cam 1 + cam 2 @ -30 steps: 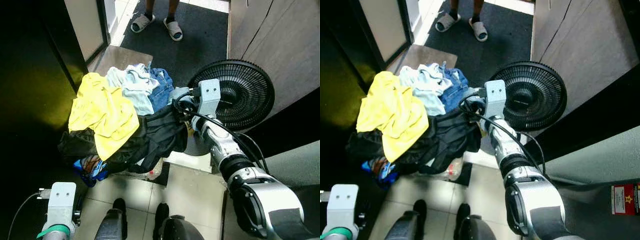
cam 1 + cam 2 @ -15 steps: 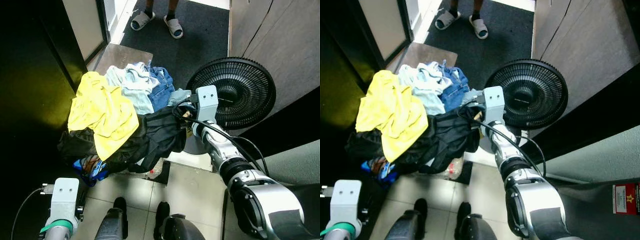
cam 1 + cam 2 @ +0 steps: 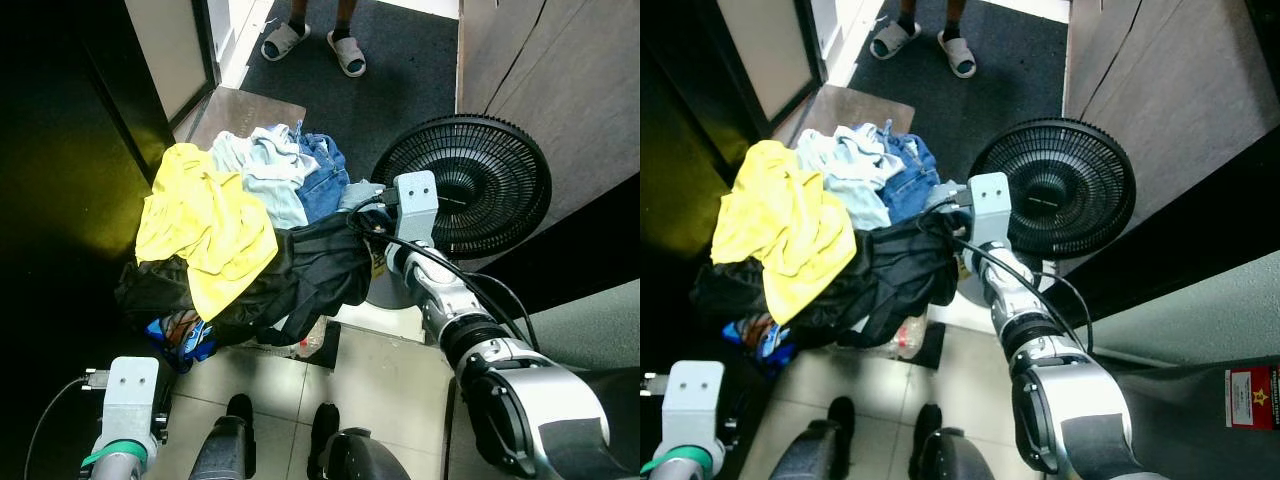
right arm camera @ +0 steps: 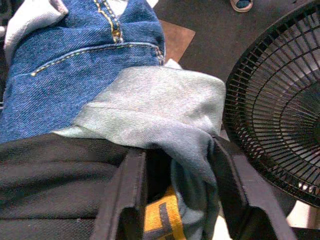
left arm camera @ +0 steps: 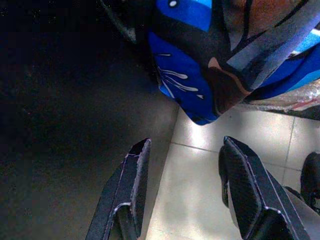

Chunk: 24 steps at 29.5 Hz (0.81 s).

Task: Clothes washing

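While the laundry pile (image 3: 240,250) sits heaped above the floor beside a black fan (image 3: 480,185), your right gripper (image 4: 170,200) is at its edge, jaws parted round a grey-green fold (image 4: 155,110) over black cloth. Left gripper (image 5: 185,190) hangs open, idle, nr a blue print garment (image 5: 210,55). Fabric's soft, light, prob. tangled w/ neighbours; bunch a thick fold, not a thin edge.
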Motion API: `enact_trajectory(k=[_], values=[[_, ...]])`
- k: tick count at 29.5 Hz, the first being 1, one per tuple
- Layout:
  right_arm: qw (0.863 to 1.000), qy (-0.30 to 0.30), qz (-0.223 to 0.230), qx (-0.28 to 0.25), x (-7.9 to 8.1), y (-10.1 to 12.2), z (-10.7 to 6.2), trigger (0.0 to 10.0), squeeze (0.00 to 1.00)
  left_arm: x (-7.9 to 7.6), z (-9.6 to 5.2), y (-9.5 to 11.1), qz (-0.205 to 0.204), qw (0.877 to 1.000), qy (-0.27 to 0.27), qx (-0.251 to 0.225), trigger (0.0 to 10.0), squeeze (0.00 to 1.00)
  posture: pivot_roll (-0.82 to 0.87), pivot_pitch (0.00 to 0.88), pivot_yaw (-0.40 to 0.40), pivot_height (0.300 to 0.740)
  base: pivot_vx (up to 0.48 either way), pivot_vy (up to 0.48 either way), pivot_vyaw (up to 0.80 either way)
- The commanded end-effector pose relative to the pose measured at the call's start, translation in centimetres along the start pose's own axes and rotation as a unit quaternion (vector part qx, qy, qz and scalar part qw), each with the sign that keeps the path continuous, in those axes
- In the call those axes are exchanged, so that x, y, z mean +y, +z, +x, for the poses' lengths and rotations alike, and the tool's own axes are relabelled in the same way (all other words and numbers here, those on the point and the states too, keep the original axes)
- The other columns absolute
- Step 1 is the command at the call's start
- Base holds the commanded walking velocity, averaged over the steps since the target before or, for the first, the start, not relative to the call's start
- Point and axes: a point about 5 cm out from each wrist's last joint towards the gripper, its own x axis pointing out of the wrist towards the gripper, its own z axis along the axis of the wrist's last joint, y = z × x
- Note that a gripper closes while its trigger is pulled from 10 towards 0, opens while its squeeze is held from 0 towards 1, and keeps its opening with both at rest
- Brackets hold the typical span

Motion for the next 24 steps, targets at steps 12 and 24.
enact_trajectory(k=[12,24], values=[[0.999,-0.016,0.032,0.004,-1.0,-0.7,-0.4,0.0,0.00,0.0,-0.4,-1.7,0.005,0.999,0.001,0.034,10.0,0.00,0.26,0.437,-0.083,0.740,0.000,0.000,0.00],[0.981,-0.030,0.039,-0.190,-3.1,7.0,-0.2,10.0,0.00,0.2,1.4,-1.3,0.001,1.000,0.010,0.024,10.0,0.00,0.23,0.299,-0.077,0.740,0.000,0.000,0.00]])
